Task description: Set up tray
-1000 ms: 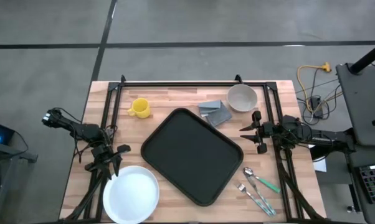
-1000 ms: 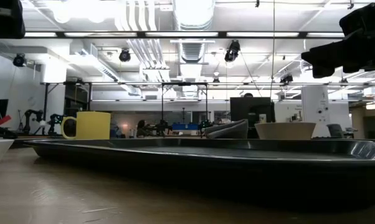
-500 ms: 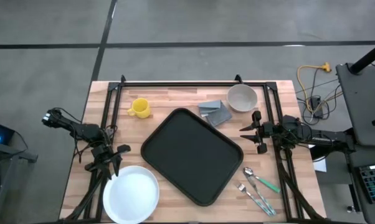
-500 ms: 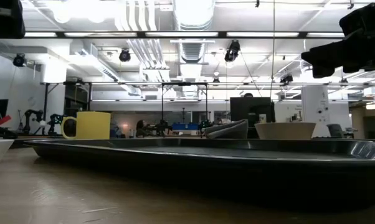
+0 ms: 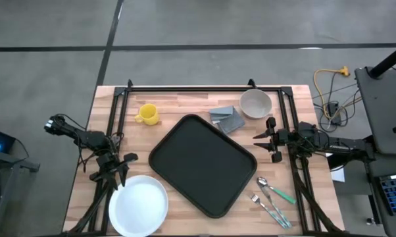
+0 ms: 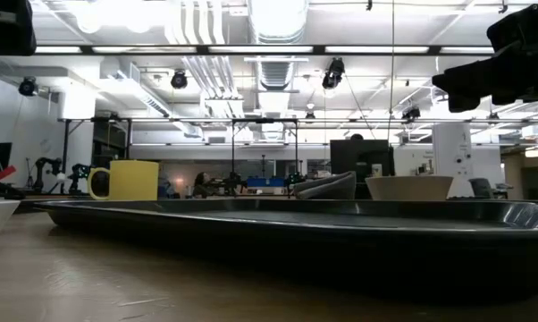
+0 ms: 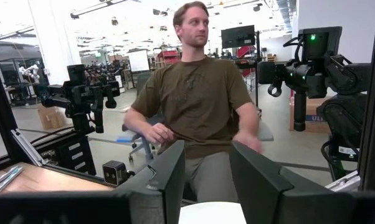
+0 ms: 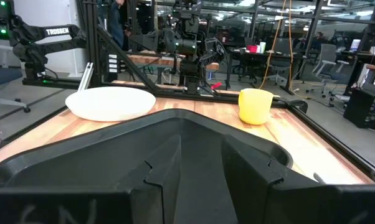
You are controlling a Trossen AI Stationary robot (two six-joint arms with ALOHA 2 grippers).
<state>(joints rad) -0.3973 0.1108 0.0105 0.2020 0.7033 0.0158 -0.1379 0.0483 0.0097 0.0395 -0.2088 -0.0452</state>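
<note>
Black tray (image 5: 202,164) lies diagonally between both arms; the right pincer (image 5: 266,139), slightly spread and empty, sits farther away than the left pincer (image 5: 122,162), also spread.

Left pincer (image 5: 127,158) parted, right pincer (image 5: 262,136) parted

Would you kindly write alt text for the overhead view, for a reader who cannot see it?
A large flat black rectangular tray lies empty and askew mid-table, with a round white plate, yellow mug, folded grey cloth, pale bowl and cutlery around it. The left gripper and right gripper wait at either side.
</note>
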